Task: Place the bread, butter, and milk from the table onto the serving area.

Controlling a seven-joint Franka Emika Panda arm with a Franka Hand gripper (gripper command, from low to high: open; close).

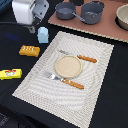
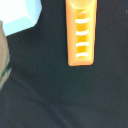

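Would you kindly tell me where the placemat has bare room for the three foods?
The serving area is bare along its edge nearest the bread and butter, and beyond the knife. Its centre is crowded: plate, fork.

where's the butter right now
In the exterior view the butter lies on the dark table at the far left, off the serving area, just below the bread.

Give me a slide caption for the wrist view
Wrist camera looking down on the bread and a corner of the milk.
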